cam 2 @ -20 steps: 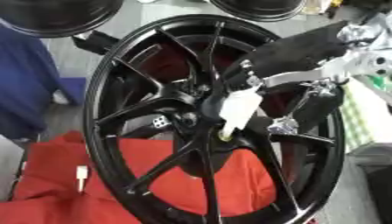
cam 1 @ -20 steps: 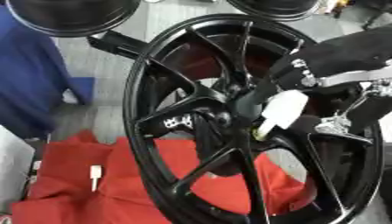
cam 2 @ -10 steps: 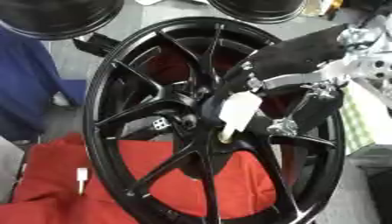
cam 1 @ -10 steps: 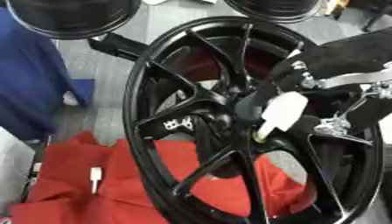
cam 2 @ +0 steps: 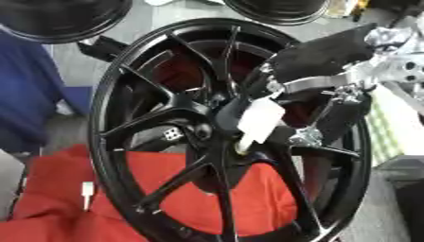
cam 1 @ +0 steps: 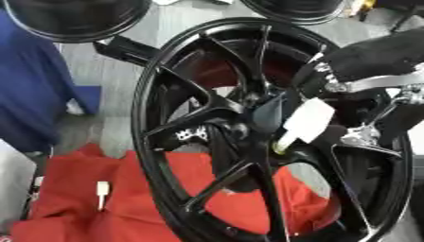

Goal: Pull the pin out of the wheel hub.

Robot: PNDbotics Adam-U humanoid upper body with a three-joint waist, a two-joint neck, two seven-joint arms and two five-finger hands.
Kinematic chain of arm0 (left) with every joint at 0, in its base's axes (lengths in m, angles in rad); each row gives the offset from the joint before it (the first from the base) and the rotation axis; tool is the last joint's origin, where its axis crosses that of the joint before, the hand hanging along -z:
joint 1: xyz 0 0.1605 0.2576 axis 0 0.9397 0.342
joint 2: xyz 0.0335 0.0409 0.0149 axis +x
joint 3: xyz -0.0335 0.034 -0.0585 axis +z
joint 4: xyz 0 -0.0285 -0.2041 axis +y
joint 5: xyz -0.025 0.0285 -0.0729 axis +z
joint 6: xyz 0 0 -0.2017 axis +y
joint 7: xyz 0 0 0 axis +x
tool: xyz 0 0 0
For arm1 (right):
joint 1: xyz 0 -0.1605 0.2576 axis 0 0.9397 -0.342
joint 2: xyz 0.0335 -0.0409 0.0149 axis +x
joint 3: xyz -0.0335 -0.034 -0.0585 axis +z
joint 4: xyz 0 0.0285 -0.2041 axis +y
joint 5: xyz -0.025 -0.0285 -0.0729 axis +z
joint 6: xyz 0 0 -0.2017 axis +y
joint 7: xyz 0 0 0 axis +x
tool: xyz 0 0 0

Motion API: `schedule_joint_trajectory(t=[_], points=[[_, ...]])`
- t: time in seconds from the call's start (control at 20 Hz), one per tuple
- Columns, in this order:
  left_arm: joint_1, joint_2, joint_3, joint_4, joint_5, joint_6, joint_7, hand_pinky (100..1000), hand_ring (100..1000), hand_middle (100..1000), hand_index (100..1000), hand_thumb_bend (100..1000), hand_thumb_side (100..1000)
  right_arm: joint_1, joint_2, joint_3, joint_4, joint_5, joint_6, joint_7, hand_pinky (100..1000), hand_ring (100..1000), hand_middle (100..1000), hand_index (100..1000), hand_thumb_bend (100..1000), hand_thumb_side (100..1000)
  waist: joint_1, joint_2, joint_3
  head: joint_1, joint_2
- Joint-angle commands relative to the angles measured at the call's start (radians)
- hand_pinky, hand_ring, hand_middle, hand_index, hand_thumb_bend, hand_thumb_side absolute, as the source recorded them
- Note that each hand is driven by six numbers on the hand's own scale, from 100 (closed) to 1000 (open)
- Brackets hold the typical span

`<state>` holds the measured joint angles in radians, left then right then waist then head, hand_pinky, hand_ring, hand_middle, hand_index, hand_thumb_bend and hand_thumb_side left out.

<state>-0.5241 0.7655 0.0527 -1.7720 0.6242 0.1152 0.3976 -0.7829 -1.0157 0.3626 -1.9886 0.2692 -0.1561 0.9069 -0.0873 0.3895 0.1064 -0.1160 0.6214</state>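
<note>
- One black wheel (cam 1: pixel 165 142) fills the view, lying face up over a red cloth (cam 1: pixel 75 208), with its hub (cam 1: pixel 240 130) near the picture's centre.
- The right hand (cam 2: pixel 331 61) comes in from 2 o'clock, black with silver joints, and reaches across the spokes to the hub.
- A white tip (cam 1: pixel 304 122) on that hand slants down toward 7 o'clock and ends just beside the hub; whether it is a padded finger or the pin itself, I cannot tell.
- Whether the hand's fingers are curled round anything or simply lie against the spokes, I cannot tell either: they are dark against the dark wheel.
- The pin cannot be made out apart from this white piece, so by my reading it sits at the hub, under or at the white tip.
- A small white piece (cam 1: pixel 102 190) lies on the cloth at 8 o'clock, well apart from the hub.
- The left hand is not in view.
- Risks, as I judge them:
  - a pull at an angle could jam the pin in its hole;
  - the wheel lies face up, so a sideways tug could shift or tilt it;
  - the fingers could catch between spokes on the way out;
  - a freed pin could drop under the wheel, out of sight.
</note>
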Motion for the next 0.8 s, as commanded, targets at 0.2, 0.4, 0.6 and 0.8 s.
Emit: schedule_joint_trajectory(t=[0.2, 0.4, 0.6, 0.8], points=[[-0.012, 0.016, 0.007, -0.008, -0.002, 0.002, 0.002, 643, 790, 739, 789, 570, 418, -0.013, -0.021, -0.024, -0.011, -0.008, 0.012, -0.024, 917, 837, 545, 646, 100, 100, 0.007, -0.02, 0.0, 0.0, -0.009], [-0.011, 0.014, 0.007, -0.007, -0.002, 0.001, 0.004, 644, 788, 739, 788, 570, 418, -0.012, -0.02, -0.025, -0.011, -0.003, 0.023, -0.074, 891, 799, 466, 553, 100, 100, 0.006, -0.02, 0.0, 0.0, -0.01], [-0.011, 0.013, 0.008, -0.007, -0.002, 0.0, 0.006, 644, 787, 739, 787, 571, 420, -0.012, -0.019, -0.025, -0.011, 0.006, 0.031, -0.12, 863, 754, 411, 495, 100, 100, 0.006, -0.02, 0.001, -0.001, -0.008], [-0.009, 0.013, 0.009, -0.007, -0.002, 0.0, 0.007, 645, 786, 739, 787, 569, 421, -0.024, -0.015, -0.033, -0.011, -0.001, 0.039, -0.16, 849, 717, 365, 447, 100, 100, 0.006, -0.022, -0.001, -0.001, -0.006]])
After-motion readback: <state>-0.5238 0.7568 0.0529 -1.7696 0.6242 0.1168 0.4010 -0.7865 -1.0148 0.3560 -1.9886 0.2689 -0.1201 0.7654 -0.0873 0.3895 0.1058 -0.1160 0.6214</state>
